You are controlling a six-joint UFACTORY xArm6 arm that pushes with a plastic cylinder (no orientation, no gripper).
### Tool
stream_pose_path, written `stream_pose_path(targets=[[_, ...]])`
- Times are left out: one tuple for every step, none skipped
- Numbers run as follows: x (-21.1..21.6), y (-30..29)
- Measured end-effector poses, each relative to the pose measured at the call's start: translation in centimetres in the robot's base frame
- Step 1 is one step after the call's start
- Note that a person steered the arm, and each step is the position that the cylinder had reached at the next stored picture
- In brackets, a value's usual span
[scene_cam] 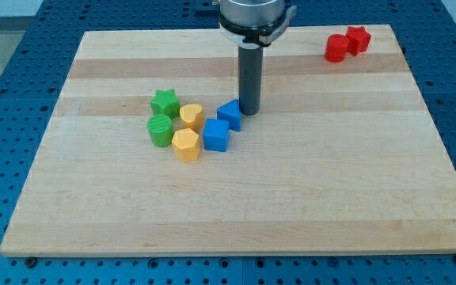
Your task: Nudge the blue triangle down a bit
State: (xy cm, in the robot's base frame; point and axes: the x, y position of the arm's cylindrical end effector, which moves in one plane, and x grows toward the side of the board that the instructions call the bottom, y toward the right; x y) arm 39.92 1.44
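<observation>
Pale wooden board (291, 182) lies on a blue perforated table (6, 95), its grain running in broad stripes. From the view's top a grey cylinder comes straight down, ending in a dark upright rod; my tip (249, 113) rests on the wood just at the upper right of the blue triangle (229, 114), touching it or nearly so, and it grips nothing. Below the triangle sits a blue cube (216, 135). Left of these cluster a yellow heart-like block (191, 116), a yellow hexagon (186, 146), a green star (165, 103) and a green cylinder (161, 131). Two red blocks (347, 43) sit together at the board's upper right corner.
</observation>
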Motion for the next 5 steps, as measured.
stream_pose_path(targets=[[0.2, -0.5], [0.4, -0.7], [-0.1, 0.0], [-1.4, 2.0], [-1.6, 2.6]])
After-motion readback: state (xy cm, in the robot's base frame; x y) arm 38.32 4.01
